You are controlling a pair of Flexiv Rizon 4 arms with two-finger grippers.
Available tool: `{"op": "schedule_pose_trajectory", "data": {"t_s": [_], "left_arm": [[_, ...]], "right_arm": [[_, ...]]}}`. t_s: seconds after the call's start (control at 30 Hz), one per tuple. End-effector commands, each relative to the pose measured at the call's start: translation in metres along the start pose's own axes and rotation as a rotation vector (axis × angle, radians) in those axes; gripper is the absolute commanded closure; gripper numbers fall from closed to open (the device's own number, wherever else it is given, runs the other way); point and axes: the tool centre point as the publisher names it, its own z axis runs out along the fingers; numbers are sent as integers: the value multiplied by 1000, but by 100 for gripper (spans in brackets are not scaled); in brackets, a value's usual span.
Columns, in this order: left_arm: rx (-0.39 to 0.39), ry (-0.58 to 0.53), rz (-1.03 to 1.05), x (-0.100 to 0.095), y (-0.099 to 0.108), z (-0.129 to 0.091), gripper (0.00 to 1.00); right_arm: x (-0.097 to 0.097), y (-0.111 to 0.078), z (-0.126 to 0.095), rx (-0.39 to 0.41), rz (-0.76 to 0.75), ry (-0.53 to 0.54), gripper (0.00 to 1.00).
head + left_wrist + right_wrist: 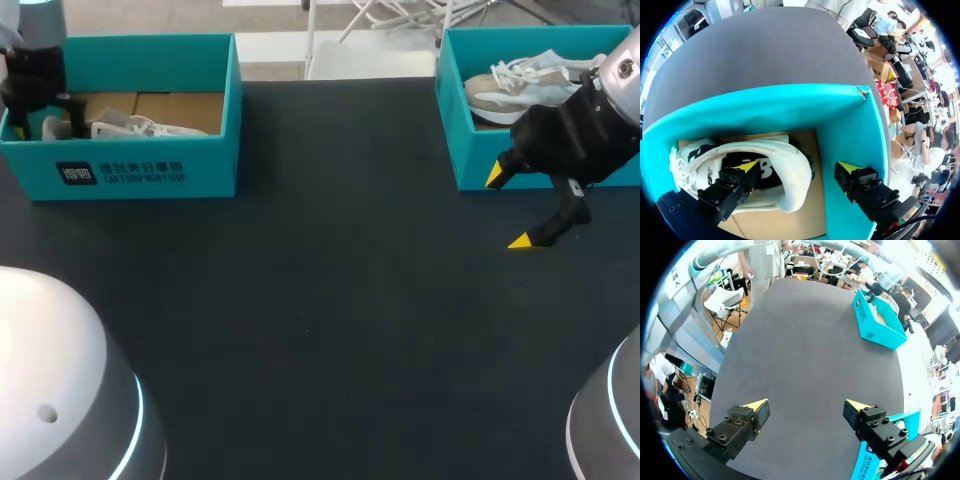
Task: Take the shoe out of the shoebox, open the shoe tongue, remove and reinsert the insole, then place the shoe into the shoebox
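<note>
Dark tabletop point(330, 300) holds a teal cardboard shoebox point(150, 175) at its far left corner, a white sneaker point(790, 175) inside, the left gripper point(798, 167) spread with one finger in the sneaker's mouth, and the right gripper point(508, 208) spread near the right edge.

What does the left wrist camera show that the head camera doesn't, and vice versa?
Only the left wrist view: the left jaws open, one yellow tip over the opening of the white shoe, the other between shoe and wall of the left shoebox. Only the head view: the right shoebox with a second shoe, and the right jaws open above the table. Both: the left shoebox holding the white shoe.
</note>
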Motion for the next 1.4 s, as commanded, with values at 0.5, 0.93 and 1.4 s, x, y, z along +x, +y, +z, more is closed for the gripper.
{"op": "schedule_pose_trajectory", "data": {"t_s": [0.5,0.93,1.4], "left_arm": [[-34,-85,10,0,-39,-76,0],[-55,-169,-32,-9,-77,-117,0],[-55,-169,-32,-9,-77,-117,0]], "right_arm": [[-1,1,2,2,1,2,0],[-45,-12,-14,-29,220,-98,0],[-97,-31,-32,-58,537,-269,0]]}}
